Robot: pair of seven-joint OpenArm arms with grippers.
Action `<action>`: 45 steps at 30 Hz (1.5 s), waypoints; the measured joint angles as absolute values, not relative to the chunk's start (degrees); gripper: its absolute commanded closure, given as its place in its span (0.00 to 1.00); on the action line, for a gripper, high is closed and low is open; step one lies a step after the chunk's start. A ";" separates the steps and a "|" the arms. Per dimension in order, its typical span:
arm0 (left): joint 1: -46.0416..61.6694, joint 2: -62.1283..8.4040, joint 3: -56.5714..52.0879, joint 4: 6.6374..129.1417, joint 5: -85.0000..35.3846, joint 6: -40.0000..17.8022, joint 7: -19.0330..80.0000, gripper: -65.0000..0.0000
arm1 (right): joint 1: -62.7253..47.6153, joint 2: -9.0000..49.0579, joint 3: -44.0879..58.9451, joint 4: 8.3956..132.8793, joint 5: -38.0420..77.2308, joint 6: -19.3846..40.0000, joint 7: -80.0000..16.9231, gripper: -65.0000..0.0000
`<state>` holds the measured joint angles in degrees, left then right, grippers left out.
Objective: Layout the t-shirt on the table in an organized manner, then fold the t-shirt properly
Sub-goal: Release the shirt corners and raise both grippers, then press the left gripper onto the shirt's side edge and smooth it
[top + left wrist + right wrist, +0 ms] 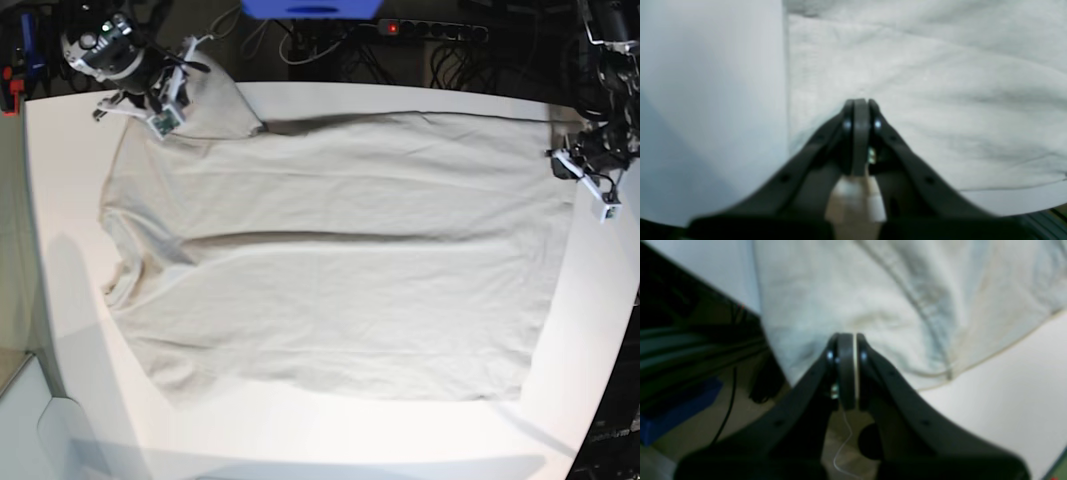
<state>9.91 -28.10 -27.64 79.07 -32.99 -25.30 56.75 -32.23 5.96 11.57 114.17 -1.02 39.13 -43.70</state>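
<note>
t-shirt (923, 100) blurred, edges cut off — wrist views

Surface (600, 330): white, matte, with a curved near edge. One item lies directly on it, a light beige t-shirt (340, 270), spread flat across most of the top with shallow wrinkles. A short sleeve lies at base-view left, the straight hem at right. Bare surface shows along the near edge and both sides.
</note>
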 measured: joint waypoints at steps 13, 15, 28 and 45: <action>5.37 -28.34 -33.28 83.33 -33.63 -25.28 55.99 1.00 | -9.23 6.87 16.01 101.78 -1.04 39.31 -44.18 0.97; 5.72 -28.23 -33.30 83.64 -33.52 -25.30 56.31 1.00 | -6.87 7.57 16.12 97.45 -1.39 39.29 -43.83 0.97; 0.95 -27.94 -33.23 82.87 -33.43 -25.26 56.53 1.00 | -9.61 8.21 16.34 93.03 -7.33 39.20 -41.52 0.97; -26.35 -19.27 -25.61 53.84 -24.45 -24.51 44.10 1.00 | -11.49 5.93 18.90 105.93 -8.12 39.38 -44.12 0.97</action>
